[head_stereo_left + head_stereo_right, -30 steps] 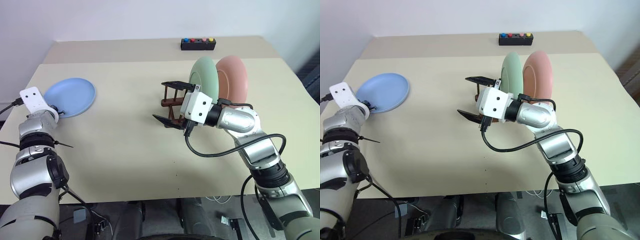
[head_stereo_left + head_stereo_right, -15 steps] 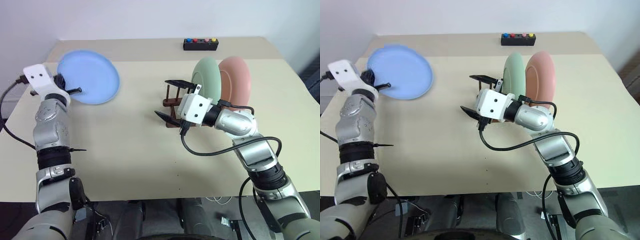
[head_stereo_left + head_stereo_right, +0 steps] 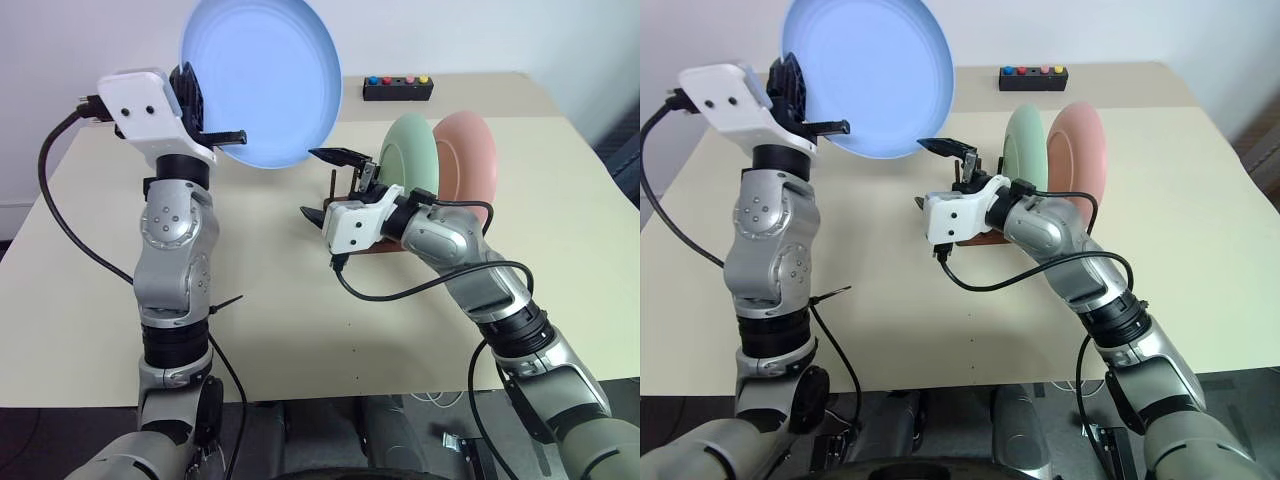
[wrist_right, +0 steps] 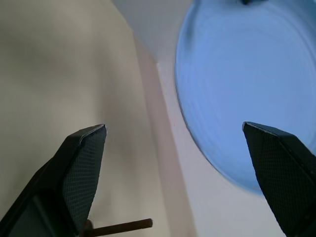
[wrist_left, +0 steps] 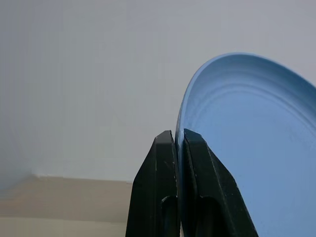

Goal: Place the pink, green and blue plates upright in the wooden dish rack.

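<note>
High in the upper left of the frame, the left gripper point(image 3: 212, 135) has its fingers pinched on the rim of the blue plate point(image 3: 262, 82), which is held up in the air, well clear of the worktop point(image 3: 300, 300). At centre frame the right gripper point(image 3: 326, 185) hangs with fingers spread wide and empty, just in front of the wooden dish rack point(image 3: 345, 190). The green plate point(image 3: 412, 152) and pink plate point(image 3: 468, 155) stand upright in the rack, side by side, right of centre
</note>
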### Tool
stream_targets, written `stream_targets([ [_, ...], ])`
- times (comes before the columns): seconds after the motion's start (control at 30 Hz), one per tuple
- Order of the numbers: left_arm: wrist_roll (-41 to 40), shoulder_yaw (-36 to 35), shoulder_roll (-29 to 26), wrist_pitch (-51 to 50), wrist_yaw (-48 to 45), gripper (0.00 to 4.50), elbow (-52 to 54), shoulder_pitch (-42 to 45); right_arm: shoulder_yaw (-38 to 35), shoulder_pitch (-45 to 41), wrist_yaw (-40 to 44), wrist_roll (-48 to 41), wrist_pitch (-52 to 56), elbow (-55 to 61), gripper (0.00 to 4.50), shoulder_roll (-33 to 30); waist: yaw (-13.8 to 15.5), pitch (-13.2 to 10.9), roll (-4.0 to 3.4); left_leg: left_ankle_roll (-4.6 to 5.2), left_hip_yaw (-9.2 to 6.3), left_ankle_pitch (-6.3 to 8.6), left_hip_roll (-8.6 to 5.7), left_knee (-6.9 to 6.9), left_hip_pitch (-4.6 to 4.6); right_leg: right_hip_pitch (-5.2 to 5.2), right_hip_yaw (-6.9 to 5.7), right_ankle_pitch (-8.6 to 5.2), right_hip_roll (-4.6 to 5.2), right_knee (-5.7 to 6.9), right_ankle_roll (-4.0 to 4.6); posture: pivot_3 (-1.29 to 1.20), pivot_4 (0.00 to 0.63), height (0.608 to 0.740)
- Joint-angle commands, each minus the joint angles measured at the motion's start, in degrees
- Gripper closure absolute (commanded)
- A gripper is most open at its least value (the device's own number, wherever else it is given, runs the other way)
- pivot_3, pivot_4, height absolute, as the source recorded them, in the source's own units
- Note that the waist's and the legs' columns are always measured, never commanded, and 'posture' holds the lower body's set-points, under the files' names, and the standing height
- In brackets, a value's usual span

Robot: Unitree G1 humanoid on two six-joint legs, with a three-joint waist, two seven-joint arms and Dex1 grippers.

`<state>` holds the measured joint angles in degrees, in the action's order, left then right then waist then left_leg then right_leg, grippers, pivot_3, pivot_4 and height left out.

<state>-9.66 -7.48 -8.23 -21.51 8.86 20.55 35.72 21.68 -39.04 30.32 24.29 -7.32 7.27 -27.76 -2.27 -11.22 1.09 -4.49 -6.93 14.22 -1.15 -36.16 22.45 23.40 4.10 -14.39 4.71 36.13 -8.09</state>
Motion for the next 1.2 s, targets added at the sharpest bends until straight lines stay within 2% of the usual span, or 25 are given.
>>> stream_targets([
  [0.03, 0.1, 1.6, 0.7, -1.4, -0.8, 4.48, 5.0, 0.4, 0.1, -2.6, -2.5, 3.8, -2.6, -1.4, 0.0, 0.8, 0.0, 0.0, 0.0, 0.0, 0.0, 0.0, 0.0, 0.0, 0.0, 0.0, 0.0, 0.0, 0.0, 0.0, 0.0, 0.0, 0.15, 0.74],
  [0.23, -3.0, 2.1, 2.4, -3.7, -3.4, 4.48, 9.2, -1.3, 0.9, -3.3, -5.0, 9.1, -4.4, -5.1, 0.0, 1.0, -0.1, 0.0, 0.0, 0.0, 0.0, 0.0, 0.0, 0.01, 0.0, -0.01, 0.0, 0.0, 0.0, -0.01, 0.0, 0.0, 0.15, 0.74],
  [0.27, -3.1, 2.3, 2.3, -4.1, -3.9, 4.49, 9.7, -1.6, 0.8, -3.4, -4.9, 9.3, -4.4, -5.2, 0.25, 1.2, -0.1, 0.0, 0.0, 0.0, 0.0, 0.0, 0.0, 0.02, 0.0, 0.0, 0.0, 0.0, 0.0, -0.01, 0.01, 0.0, 0.15, 0.74],
  [0.37, -2.9, 2.1, 2.4, -4.7, -4.0, 4.5, 9.9, -2.1, 0.5, -3.4, -4.5, 9.3, -4.4, -5.3, 1.27, 1.5, -0.1, 0.0, 0.0, 0.0, 0.0, 0.0, 0.0, 0.01, 0.0, -0.01, 0.0, 0.0, 0.0, -0.01, 0.01, 0.0, 0.15, 0.74],
  [0.57, -2.9, 2.9, 2.9, -5.1, -5.0, 4.5, 10.4, -2.8, 0.1, -3.8, -4.9, 10.5, -4.1, -5.6, 4.42, 1.6, -0.1, 0.0, 0.0, -0.01, 0.0, 0.0, 0.0, 0.0, 0.0, -0.02, 0.0, 0.0, 0.0, -0.01, 0.01, 0.0, 0.15, 0.74],
  [0.9, -6.6, -0.4, 4.2, -5.5, -6.6, 4.5, 9.6, -3.8, -0.2, -3.9, -7.4, 14.5, -6.3, -5.8, 4.42, 0.6, -0.1, 0.0, 0.0, -0.01, 0.0, 0.0, 0.0, 0.0, -0.01, -0.03, 0.0, 0.0, 0.0, -0.02, 0.01, 0.0, 0.15, 0.74],
  [1.0, -9.4, -4.0, 4.0, -4.3, -7.1, 3.51, 9.2, -4.0, -0.2, -4.0, -7.7, 14.9, -6.9, -5.8, 4.5, 0.7, -0.1, 0.0, 0.0, -0.01, 0.0, 0.0, 0.0, 0.01, -0.01, -0.03, 0.0, -0.01, 0.0, -0.02, 0.01, 0.0, 0.15, 0.74],
  [1.2, -18.4, -14.4, 4.4, -2.7, -3.4, 0.37, 7.2, 0.0, -0.3, -4.1, -7.9, 15.3, -7.6, -6.0, 4.5, 0.6, -0.1, 0.0, 0.02, -0.01, 0.0, 0.0, 0.0, 0.0, -0.01, -0.03, 0.0, -0.01, -0.01, -0.02, 0.01, 0.0, 0.15, 0.74],
])
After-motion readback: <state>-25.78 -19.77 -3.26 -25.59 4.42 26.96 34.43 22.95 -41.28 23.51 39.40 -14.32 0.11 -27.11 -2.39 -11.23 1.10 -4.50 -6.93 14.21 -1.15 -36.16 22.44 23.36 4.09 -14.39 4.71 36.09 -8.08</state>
